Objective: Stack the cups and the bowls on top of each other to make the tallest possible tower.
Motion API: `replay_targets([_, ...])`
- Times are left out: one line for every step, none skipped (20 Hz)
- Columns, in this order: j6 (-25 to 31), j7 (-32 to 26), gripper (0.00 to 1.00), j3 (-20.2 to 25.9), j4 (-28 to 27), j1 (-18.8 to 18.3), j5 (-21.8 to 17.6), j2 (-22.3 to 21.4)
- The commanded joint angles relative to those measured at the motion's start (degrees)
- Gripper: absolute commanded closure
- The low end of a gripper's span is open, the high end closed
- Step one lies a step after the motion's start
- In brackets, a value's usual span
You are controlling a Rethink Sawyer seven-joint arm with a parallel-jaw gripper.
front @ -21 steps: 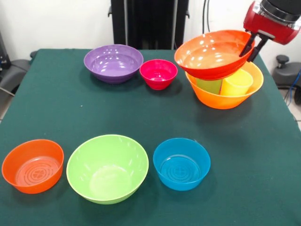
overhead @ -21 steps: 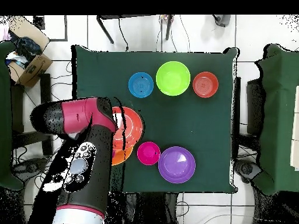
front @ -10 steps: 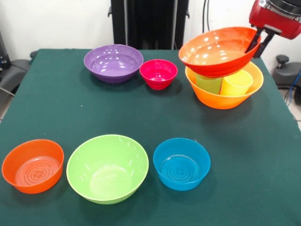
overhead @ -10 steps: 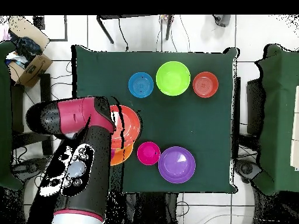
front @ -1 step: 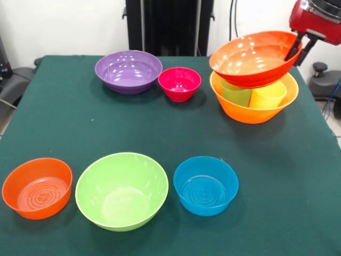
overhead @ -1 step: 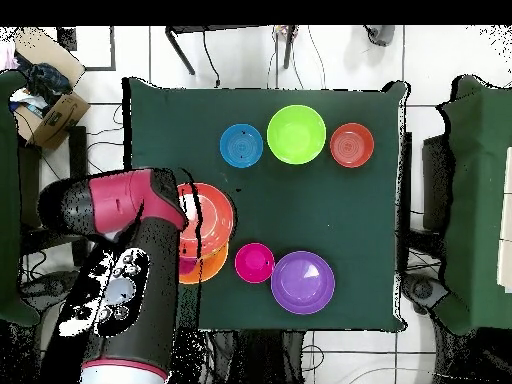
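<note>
My gripper [front @ -1 step: 297,49] at the far right is shut on the rim of the wide red-orange bowl [front @ -1 step: 253,58]. It holds the bowl tilted just above the big orange bowl [front @ -1 step: 256,113]. That big bowl, with a green cup [front @ -1 step: 236,95] and a yellow cup [front @ -1 step: 268,96] standing in it, is all there is of a tower. In the overhead view the red-orange bowl [overhead @ -1 step: 212,222] is half hidden by the arm [overhead @ -1 step: 130,260]. Whether it touches the cups I cannot tell.
A purple bowl [front @ -1 step: 128,71] and a small pink bowl [front @ -1 step: 179,83] stand at the back. Along the front edge sit a small orange bowl [front @ -1 step: 37,187], a big lime green bowl [front @ -1 step: 121,190] and a small blue bowl [front @ -1 step: 205,185].
The gripper has carried the red-orange bowl a little to the right in the front view, more squarely over the big orange bowl. The other bowls have not moved.
</note>
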Motion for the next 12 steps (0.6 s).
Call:
replay_targets([-1.13,-1.15,1.0,5.78,3.0,1.69,-4.82,3.43])
replay_targets([-1.32,-0.58,1.0,5.57,2.99,2.07,-4.86,3.77])
replay_targets([-1.53,-0.09,1.0,5.46,2.79,2.42,-4.85,4.3])
replay_targets([-1.27,0.56,1.0,5.18,2.61,2.88,-4.8,4.6])
replay_targets([-0.94,0.91,1.0,4.92,2.35,3.32,-4.87,4.85])
replay_targets([-0.21,1.32,1.0,4.81,2.01,3.5,-4.61,5.16])
replay_targets([0.45,1.73,1.0,4.56,1.65,3.84,-4.51,5.4])
replay_targets([0.42,1.63,1.0,4.73,1.8,3.88,-4.24,5.4])
replay_targets([0.39,1.53,1.0,4.91,1.94,3.93,-3.97,5.4])
replay_targets([-0.41,1.13,1.0,5.97,3.08,3.3,-2.81,4.93])
replay_targets([-0.34,1.04,1.0,6.32,3.49,3.3,-2.33,4.77])
replay_targets([0.69,1.34,1.0,5.96,2.88,3.76,-2.5,5.06])
